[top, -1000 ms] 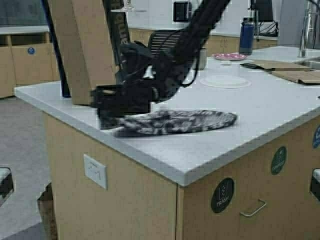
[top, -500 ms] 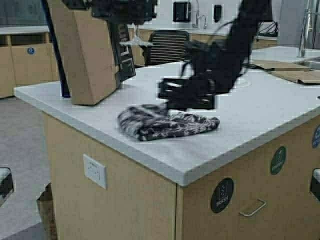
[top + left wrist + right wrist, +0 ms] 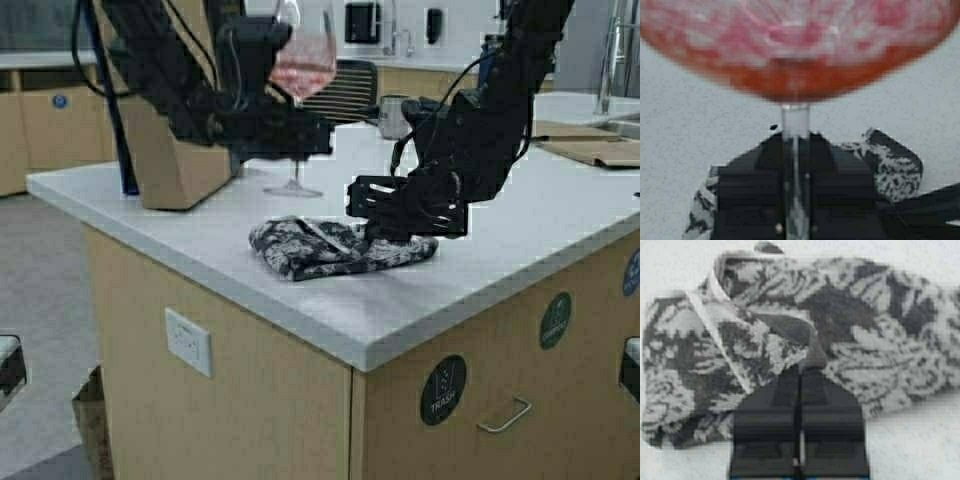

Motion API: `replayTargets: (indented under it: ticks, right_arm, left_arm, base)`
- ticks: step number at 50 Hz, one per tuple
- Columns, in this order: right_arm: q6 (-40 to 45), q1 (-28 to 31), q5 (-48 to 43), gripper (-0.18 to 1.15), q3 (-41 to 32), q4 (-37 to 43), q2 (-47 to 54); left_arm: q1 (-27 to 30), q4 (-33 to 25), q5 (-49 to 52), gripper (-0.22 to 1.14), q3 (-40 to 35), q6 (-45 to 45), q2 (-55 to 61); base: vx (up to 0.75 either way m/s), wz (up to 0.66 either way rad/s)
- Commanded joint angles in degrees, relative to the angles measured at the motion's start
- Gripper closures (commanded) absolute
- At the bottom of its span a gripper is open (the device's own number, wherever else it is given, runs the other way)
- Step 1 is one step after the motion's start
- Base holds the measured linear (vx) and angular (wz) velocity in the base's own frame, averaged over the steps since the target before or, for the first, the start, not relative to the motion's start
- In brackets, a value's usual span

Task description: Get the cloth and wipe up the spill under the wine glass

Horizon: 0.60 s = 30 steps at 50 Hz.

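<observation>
Wiping step: my left tool (image 3: 300, 135) is clamped on the stem of the wine glass (image 3: 303, 60), whose foot hangs just above or barely on the counter (image 3: 560, 215), I cannot tell which, while my right tool (image 3: 375, 235), fingers pressed together on a fold, rests on the cloth (image 3: 310, 250) bunched near the counter's front edge, just in front of the glass. I judge the next move calls for setting the glass down by the cloth and keeping the cloth about where it is.
</observation>
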Motion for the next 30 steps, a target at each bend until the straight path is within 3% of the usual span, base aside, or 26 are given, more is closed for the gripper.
replayTargets:
  ticks: [1,17,30]
  right_arm:
    - [-0.09,-0.79,-0.53,0.91,0.79,-0.09,-2.55]
    - [-0.18,-1.49,-2.11,0.91,3.08,-0.44,-2.55]
    - [-0.18,-1.58,-3.43,0.91,3.60,-0.53,-2.64]
  left_arm:
    - [-0.09,0.00,-4.66,0.67,-3.87,0.18,3.52]
    - [-0.09,-0.09,-14.15,0.67,-8.70,0.35,13.80]
    - [-0.09,-0.18,-15.12,0.67,-11.69,0.35,21.36]
  base:
    - [0.00,0.00]
    - [0.00,0.00]
    - [0.00,0.00]
